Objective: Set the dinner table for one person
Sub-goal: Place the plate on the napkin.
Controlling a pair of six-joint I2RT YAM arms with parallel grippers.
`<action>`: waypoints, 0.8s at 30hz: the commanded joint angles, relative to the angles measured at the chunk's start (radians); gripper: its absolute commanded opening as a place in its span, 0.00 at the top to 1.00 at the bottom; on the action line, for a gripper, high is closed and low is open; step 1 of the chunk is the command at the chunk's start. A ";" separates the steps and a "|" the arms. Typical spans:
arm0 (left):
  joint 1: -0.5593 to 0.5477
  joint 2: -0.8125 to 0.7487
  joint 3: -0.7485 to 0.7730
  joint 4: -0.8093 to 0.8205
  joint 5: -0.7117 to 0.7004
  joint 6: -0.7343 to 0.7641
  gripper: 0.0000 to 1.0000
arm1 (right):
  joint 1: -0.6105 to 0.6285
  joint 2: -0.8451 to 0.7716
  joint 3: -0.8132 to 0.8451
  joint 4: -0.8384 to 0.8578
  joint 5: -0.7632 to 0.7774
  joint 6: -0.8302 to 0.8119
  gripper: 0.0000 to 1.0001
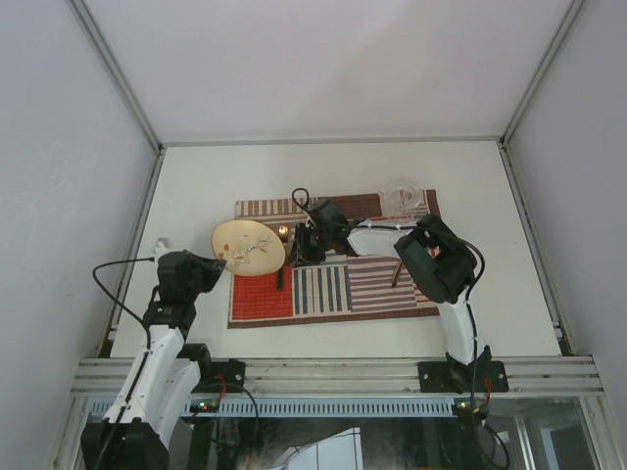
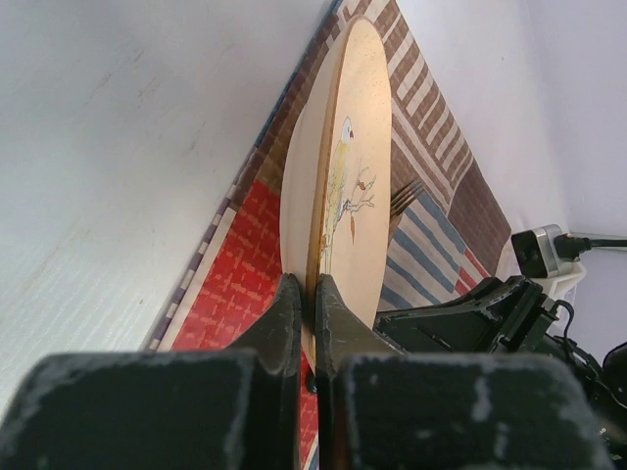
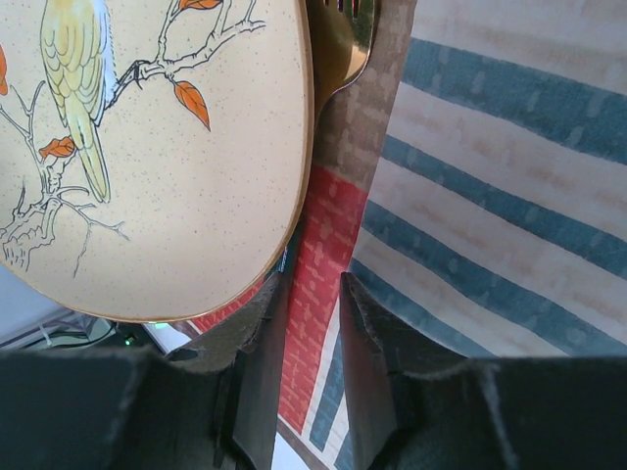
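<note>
Black-padded and close to the lens, the left gripper (image 2: 307, 286) is pinching the rim of the bird-painted plate (image 2: 348, 176), its jaws pressed together on the edge.

Going by size, the dinner table (image 1: 196, 186) is filling the middle of the overhead view. The striped patchwork placemat (image 1: 323, 289) is lying flat across its centre. The plate is hanging over the placemat's left part and seems slightly raised rather than resting. A clear glass bowl (image 1: 402, 195) is sitting at the mat's far right corner. A gold fork (image 3: 345, 34) is lying on the mat, its neck passing under the plate's edge. The right gripper (image 3: 313, 289) is hovering just beside the plate, jaws a little apart with only red and striped cloth showing between them. A slim brown utensil (image 1: 397, 272), too small to identify, is lying near the right arm.

My judgement: the setting is partway done. Mat, bowl and fork are down, while the plate is awaiting placement and release.

Matte white tabletop is showing around the mat, aluminium rails (image 1: 333, 372) are edging it, and pale walls (image 1: 59, 147) are enclosing three sides.
</note>
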 commanded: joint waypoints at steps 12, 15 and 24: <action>-0.003 -0.024 0.063 0.211 0.059 -0.030 1.00 | -0.034 -0.099 -0.142 0.413 -0.131 0.236 0.73; -0.003 -0.023 0.060 0.214 0.061 -0.031 1.00 | -0.034 -0.078 -0.133 0.427 -0.137 0.248 0.73; -0.001 -0.023 0.064 0.216 0.066 -0.030 1.00 | -0.024 -0.045 -0.122 0.398 -0.141 0.245 0.73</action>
